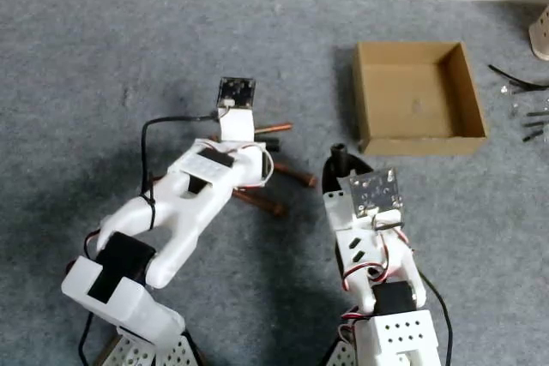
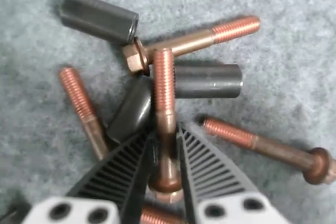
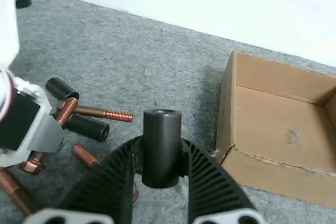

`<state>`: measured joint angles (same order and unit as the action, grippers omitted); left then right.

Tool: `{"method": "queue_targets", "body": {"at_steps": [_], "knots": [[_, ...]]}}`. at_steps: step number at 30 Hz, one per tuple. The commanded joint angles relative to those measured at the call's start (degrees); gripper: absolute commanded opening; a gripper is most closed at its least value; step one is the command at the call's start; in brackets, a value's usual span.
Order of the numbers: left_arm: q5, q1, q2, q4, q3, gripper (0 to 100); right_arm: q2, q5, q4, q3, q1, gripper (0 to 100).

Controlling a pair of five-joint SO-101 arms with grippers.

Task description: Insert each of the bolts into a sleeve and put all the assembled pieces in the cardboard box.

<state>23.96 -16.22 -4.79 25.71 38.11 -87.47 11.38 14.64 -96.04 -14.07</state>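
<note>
While the left gripper (image 2: 165, 129) pinches a copper-coloured bolt (image 2: 164, 87) on its smooth shank close to the head, the threaded end juts out over a loose pile on the grey mat (image 1: 103, 57). The likely trouble starts here: held so near one end, the bolt could swivel between the jaws and meet the sleeve's opening at a slant, so the threads catch on the rim. To the right, the right gripper (image 3: 161, 148) clamps a dark sleeve (image 3: 161, 129) upright around its lower half. A push from a crooked bolt could slide it down or tip it.

The pile holds four more bolts (image 2: 194, 39), each with a flanged head and a threaded tip. Among them lie three short, dark, hollow sleeves (image 2: 207, 81), some touching the bolts. Farthest right, well apart from the pile, the cardboard box (image 1: 420, 139) sits open-topped with nothing inside.
</note>
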Motion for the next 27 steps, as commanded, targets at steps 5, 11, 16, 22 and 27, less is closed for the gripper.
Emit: {"method": "queue_targets", "body": {"at_steps": [5, 11, 16, 22, 27], "knots": [[-0.4, -0.7, 11.6, 0.8, 1.3, 0, -1.1, -0.4, -2.5, -5.0, 0.5, 0.3], [-20.0, -3.0, 27.8, 7.1, 7.8, 0, -1.1, -0.3, -2.5, -5.0, 0.5, 0.3], [-48.0, -1.1, 38.5, 12.1, 15.0, 0, -1.1, -0.2, -2.5, -5.0, 0.5, 0.3], [-73.5, 6.9, 44.2, 20.6, 18.3, 0, -1.1, -0.2, -2.5, -5.0, 0.5, 0.3], [-85.5, 12.0, 44.2, 31.3, 16.0, 0, -1.1, -0.2, -2.5, -5.0, 0.5, 0.3]]}}
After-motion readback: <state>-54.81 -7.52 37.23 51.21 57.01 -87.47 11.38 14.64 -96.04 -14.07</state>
